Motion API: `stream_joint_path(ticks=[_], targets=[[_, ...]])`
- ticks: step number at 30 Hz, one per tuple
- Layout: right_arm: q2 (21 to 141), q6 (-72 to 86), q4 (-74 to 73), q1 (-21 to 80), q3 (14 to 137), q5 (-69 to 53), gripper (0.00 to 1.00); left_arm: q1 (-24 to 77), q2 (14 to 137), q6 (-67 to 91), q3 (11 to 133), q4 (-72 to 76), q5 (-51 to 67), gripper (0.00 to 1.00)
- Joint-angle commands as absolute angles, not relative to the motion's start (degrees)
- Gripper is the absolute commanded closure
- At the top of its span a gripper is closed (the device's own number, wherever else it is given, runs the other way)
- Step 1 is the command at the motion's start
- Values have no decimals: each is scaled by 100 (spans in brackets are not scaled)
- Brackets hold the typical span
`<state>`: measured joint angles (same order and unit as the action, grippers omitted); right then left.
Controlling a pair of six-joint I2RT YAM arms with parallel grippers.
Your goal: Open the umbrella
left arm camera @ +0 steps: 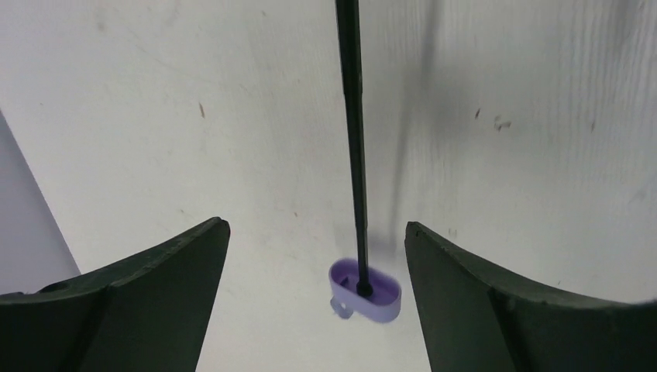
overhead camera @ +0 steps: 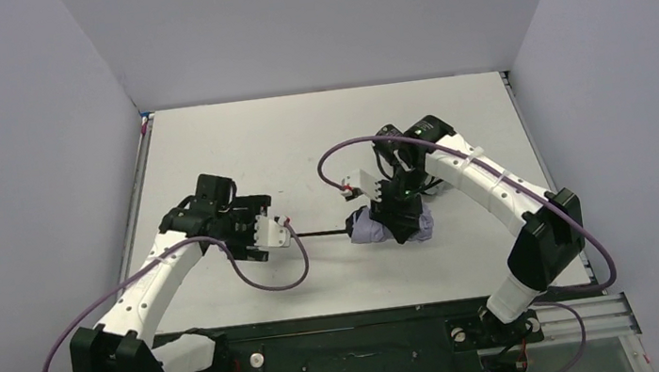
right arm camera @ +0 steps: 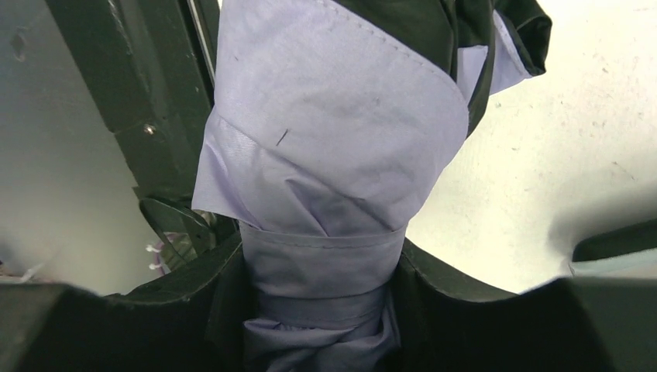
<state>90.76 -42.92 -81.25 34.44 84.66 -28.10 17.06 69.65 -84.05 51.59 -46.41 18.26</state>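
The umbrella (overhead camera: 378,228) lies across the middle of the table, its pale lavender canopy bunched and its thin black shaft (overhead camera: 320,234) drawn out to the left. My right gripper (overhead camera: 397,204) is shut on the folded canopy (right arm camera: 325,194), with the fabric pinched between both fingers. The small lavender knob handle (left arm camera: 365,290) hangs at the shaft's end (left arm camera: 354,139), between the fingers of my left gripper (left arm camera: 318,232). That gripper (overhead camera: 282,232) stands open, and neither finger touches the handle.
Purple cables (overhead camera: 265,274) loop from both arms over the white table (overhead camera: 245,149). Grey walls close in the left, right and back sides. The arm bases sit on a black rail (overhead camera: 355,344) at the near edge.
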Motion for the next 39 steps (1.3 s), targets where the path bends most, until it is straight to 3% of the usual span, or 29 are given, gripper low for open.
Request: stream_joint_path(ticks=[1,6,11,16,22,25,33,36,39], targets=[[9316,-4029,-8401,3376,9018,-3696,100,1971,6355,-7204,5363,-4093,3582,16],[9521,-3884,-8469,3382,9336,-4182,100,2607,5674,-5326,4820,-2053,4036,13],[9724,-3607,-8397,3382,9684,-4569,100,3584,5418,-4696,4319,-332,3661,11],[9810,-3389,-8284,3471,9754,-4906,100,4400,5778,-4871,4550,-109,3194,1],[9871,-3406,-8319,3549,9752,-5019,98,5096,6119,-5447,4804,-105,2603,1],[9873,-3410,-8376,3557,9856,-5097,97,5368,6426,-6167,4973,-798,2328,22],[9758,-3773,-8707,3612,10229,-4972,93,5537,6776,-6141,5190,-1090,1695,48],[9709,-4024,-8972,3629,10498,-4904,91,5537,6872,-6095,5395,-1377,1454,66],[9614,-4016,-8991,3637,10717,-4837,84,5523,6954,-6019,5489,-1526,1229,77]])
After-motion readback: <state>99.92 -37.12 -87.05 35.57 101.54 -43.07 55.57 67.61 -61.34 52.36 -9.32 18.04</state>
